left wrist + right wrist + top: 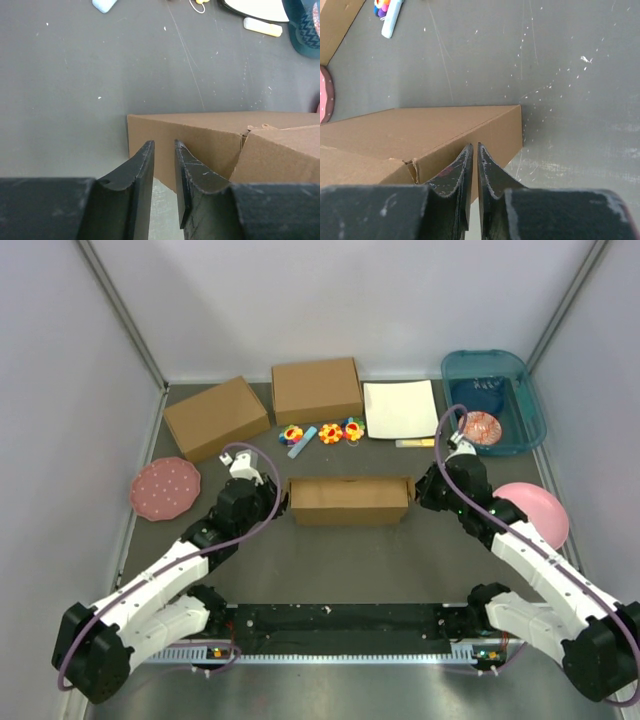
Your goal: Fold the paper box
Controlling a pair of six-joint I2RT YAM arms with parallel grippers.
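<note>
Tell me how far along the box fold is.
Not done yet: the box's walls stand, but its top is still open. In hand: nothing; the left gripper is slightly open at one end, the right gripper shut at the other. Left: closing the top, and maybe pressing the corner seam, which gapes a little.

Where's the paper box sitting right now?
In the top view the paper box lies mid-table, nearer than the colourful toys. The left fingers sit at its left end and the right fingers at its right end.
</note>
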